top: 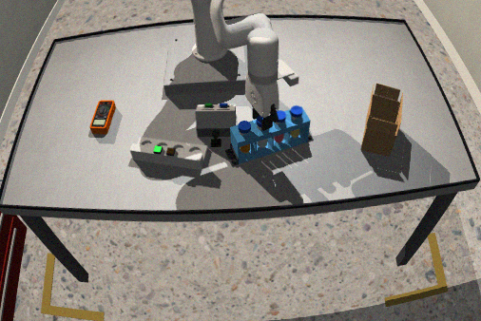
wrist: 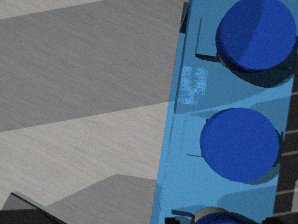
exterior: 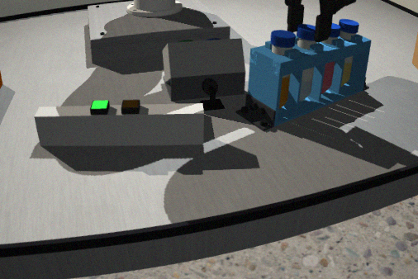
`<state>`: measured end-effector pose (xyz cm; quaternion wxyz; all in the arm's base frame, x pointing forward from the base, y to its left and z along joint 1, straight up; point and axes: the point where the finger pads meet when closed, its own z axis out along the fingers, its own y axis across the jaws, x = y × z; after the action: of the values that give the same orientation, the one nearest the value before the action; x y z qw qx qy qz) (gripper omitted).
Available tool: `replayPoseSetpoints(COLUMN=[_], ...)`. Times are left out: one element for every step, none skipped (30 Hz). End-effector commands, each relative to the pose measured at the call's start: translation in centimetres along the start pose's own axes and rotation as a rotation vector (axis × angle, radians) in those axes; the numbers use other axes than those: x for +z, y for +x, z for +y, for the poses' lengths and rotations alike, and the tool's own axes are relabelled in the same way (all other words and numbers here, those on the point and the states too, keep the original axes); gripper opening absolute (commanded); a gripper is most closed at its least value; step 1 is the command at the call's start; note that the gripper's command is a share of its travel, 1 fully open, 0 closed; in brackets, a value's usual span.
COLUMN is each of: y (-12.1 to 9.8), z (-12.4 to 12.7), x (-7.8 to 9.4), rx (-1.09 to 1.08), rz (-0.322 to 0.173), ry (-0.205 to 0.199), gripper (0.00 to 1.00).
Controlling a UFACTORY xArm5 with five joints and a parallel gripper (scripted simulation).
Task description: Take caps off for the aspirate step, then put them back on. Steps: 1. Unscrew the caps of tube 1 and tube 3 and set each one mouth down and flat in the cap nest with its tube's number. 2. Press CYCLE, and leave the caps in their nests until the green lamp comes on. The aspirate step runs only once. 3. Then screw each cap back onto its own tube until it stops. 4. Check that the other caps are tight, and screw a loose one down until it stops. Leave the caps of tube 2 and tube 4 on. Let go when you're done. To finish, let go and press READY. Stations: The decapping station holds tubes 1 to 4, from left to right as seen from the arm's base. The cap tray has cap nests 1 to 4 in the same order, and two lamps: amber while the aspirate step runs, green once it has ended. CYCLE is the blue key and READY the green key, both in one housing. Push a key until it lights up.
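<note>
So the hand is right over cap 3, third one from the arm's left. It's part-way open, fingers either side of the cap, and I'd say not gripping. Cap 3 sits on its tube in the rack, so next is probably a fresh grip and another turn, straight down, no sideways travel. The row runs off at a slant, with cap 2 just beside, so a wide swing of the fingers could clip it.

The top view shows the tray's nests with no caps in them; the exterior one shows the tray's top but not the nests clearly. Both show the green lamp lit. Can't tell from any view if cap 3 is tight.
</note>
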<state>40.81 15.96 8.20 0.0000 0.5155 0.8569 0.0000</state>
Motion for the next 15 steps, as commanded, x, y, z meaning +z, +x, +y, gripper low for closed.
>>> replayPoseSetpoints(y=[-0.02,-0.02,-0.02,-0.02,-0.02,-0.02,-0.02,-0.02,-0.02,-0.02,-0.02,-0.02,-0.02,-0.02,-0.02], z=[0.15,0.15,0.15,0.15,0.15,0.15,0.15,0.15,0.15,0.15,0.15,0.15,0.15,0.15,0.15], x=[-0.16,-0.16,-0.16,-0.16,-0.16,-0.16,-0.16,-0.16,-0.16,-0.16,-0.16,-0.16,-0.16,-0.16,-0.16], rx=[-0.251,-0.291,-0.331,-0.371,-0.411,-0.451,-0.491,-0.491,-0.491,-0.531,-0.571,-0.611,-0.629,-0.629,-0.629], rz=[-0.001,-0.001,-0.001,-0.001,-0.001,-0.001,-0.002,-0.002,-0.002,-0.002,-0.002,-0.002,-0.002,-0.002,-0.002], ry=[-0.004,-0.004,-0.004,-0.004,-0.004,-0.004,-0.004,-0.004,-0.004,-0.004,-0.004,-0.004,-0.004,-0.004,-0.004], gripper=[0.46,0.46,0.46,0.46,0.46,0.46,0.46,0.46,0.46,0.46,0.46,0.46,0.46,0.46,0.46])
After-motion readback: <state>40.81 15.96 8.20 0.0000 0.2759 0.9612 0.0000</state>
